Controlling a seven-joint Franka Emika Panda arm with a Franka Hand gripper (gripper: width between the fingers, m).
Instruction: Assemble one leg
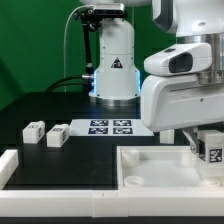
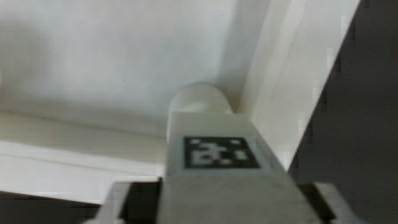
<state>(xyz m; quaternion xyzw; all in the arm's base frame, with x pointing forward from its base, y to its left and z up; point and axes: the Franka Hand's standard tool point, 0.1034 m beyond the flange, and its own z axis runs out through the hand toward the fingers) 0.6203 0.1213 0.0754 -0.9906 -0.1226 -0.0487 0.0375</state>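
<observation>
My gripper [image 1: 208,148] is shut on a white leg [image 1: 211,152] with a black-and-white tag on its face. It holds the leg over the near right corner of the large white tray [image 1: 150,168]. In the wrist view the leg [image 2: 217,150] lies between my fingers [image 2: 132,203], and its rounded end points into the tray's corner beside the raised wall [image 2: 285,70]. I cannot tell whether the end touches the tray. Two more white legs [image 1: 35,132] [image 1: 58,134] lie on the dark table at the exterior view's left.
The marker board [image 1: 112,126] lies flat behind the tray, in front of the robot base [image 1: 113,65]. A white bar-like part [image 1: 10,166] sits at the exterior view's lower left. My arm's white body [image 1: 180,85] fills the exterior view's right.
</observation>
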